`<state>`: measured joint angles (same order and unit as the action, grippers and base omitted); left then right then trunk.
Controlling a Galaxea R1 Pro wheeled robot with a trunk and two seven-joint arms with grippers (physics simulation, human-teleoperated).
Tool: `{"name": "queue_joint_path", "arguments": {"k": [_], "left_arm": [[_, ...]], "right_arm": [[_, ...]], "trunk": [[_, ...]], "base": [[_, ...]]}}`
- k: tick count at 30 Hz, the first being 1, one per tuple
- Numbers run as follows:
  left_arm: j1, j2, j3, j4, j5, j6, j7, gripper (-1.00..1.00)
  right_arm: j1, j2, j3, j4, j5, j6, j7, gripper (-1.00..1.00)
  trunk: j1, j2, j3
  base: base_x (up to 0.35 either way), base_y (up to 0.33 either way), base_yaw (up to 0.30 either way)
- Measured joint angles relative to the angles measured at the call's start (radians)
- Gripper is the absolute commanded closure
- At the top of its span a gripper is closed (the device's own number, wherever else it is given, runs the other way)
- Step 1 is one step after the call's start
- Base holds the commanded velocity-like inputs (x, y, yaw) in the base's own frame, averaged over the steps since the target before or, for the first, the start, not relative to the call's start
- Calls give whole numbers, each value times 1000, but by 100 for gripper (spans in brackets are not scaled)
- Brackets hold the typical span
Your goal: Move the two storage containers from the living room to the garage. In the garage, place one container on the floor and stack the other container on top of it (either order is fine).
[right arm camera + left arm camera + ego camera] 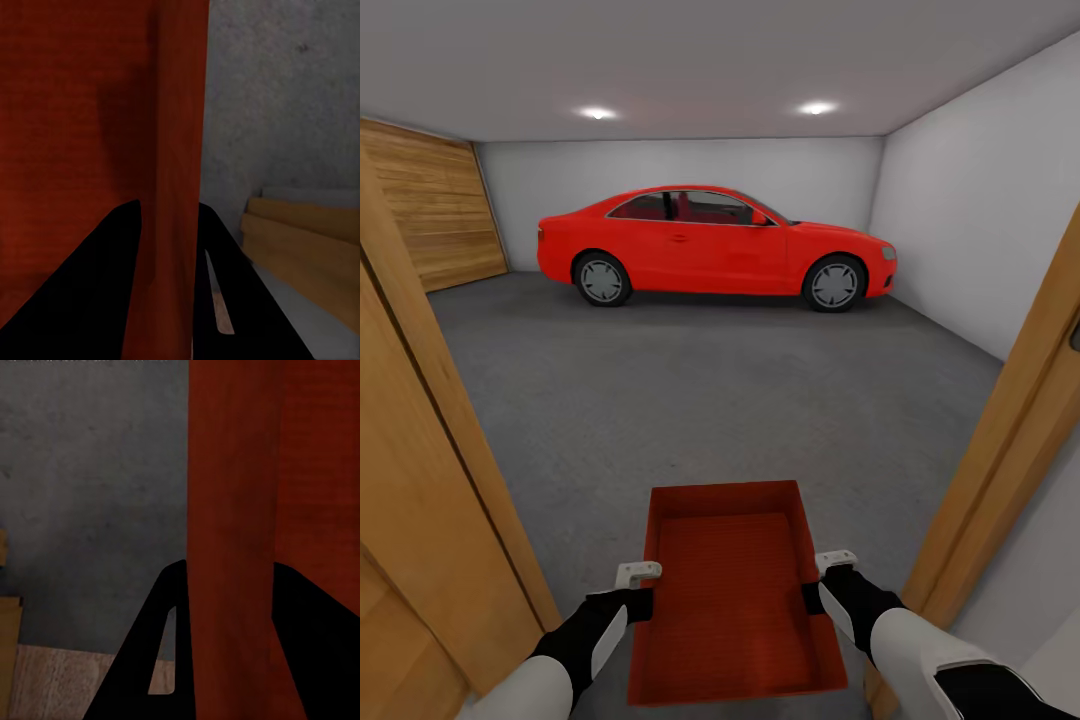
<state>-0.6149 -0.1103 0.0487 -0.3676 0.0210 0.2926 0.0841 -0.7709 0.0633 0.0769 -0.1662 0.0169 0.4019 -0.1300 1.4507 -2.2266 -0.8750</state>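
Red-orange shallow open-topped plastic storage container (732,590) carried at the doorway of the garage, held above the dark grey speckled concrete floor (690,400).

Left gripper (643,590) clamped over the left wall of the container, right gripper (818,582) clamped over the right wall, one black finger (161,652) on each side of a wall. Ahead, well apart: glossy red car (715,245) by the white back wall. Wooden door frame posts (430,500) on both sides.
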Motion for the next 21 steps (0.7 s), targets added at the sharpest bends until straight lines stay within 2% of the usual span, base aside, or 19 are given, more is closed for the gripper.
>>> {"name": "queue_joint_path", "arguments": {"k": [21], "left_arm": [[0, 0, 1, 0, 0, 0, 0, 100]], "right_arm": [[0, 0, -1, 0, 0, 0, 0, 100]], "trunk": [[0, 0, 0]], "base": [[96, 0, 0]]}}
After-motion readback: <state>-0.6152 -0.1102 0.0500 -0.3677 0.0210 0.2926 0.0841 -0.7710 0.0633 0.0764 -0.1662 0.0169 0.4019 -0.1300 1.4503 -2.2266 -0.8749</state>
